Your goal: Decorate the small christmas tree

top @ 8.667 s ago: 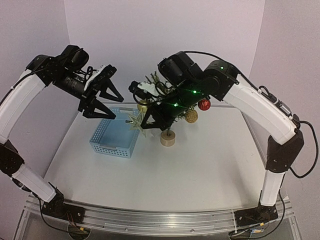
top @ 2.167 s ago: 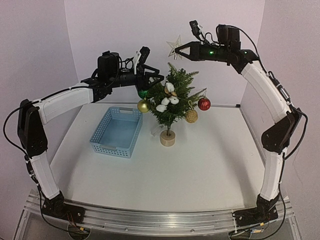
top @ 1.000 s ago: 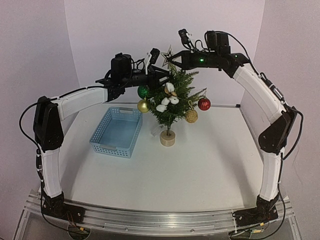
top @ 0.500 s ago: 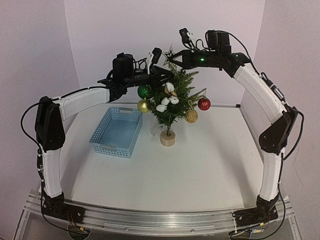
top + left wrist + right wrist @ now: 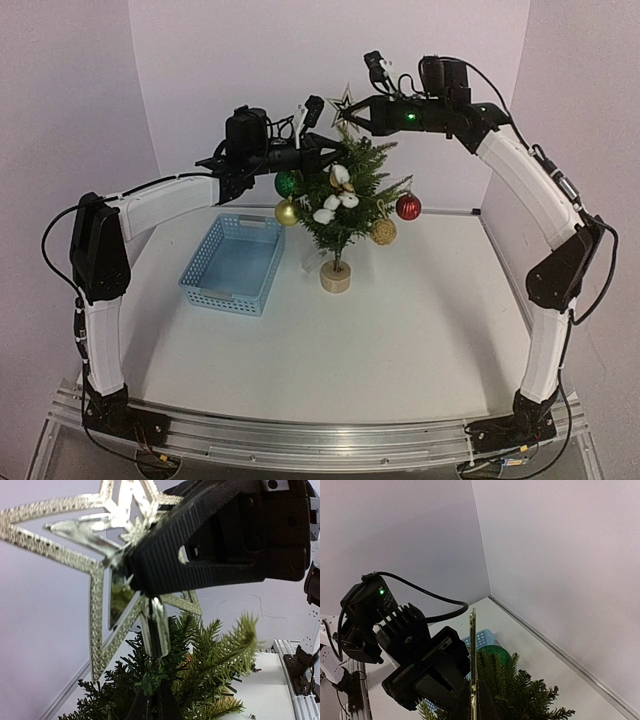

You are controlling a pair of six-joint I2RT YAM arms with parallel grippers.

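The small christmas tree (image 5: 345,205) stands mid-table on its wooden disc base (image 5: 335,279). It carries green (image 5: 288,182), gold (image 5: 287,211) and red (image 5: 407,207) balls and white cotton tufts (image 5: 335,195). My left gripper (image 5: 337,152) reaches in from the left and is shut on the tree's top sprig (image 5: 150,677). My right gripper (image 5: 354,113) is shut on a silver star topper (image 5: 345,102). The star (image 5: 107,575) hovers just above the tree tip, its stem (image 5: 155,630) pointing down at the sprig. In the right wrist view the star (image 5: 473,645) shows edge-on.
A blue perforated basket (image 5: 233,262) sits left of the tree. A glittery gold ball (image 5: 383,232) hangs on the tree's right side. White walls close the back and both sides. Both arms arch high over the table.
My left gripper has closed onto the tree's top sprig. My right arm has carried the star right and up from low beside the tree; it is now just over the tip.
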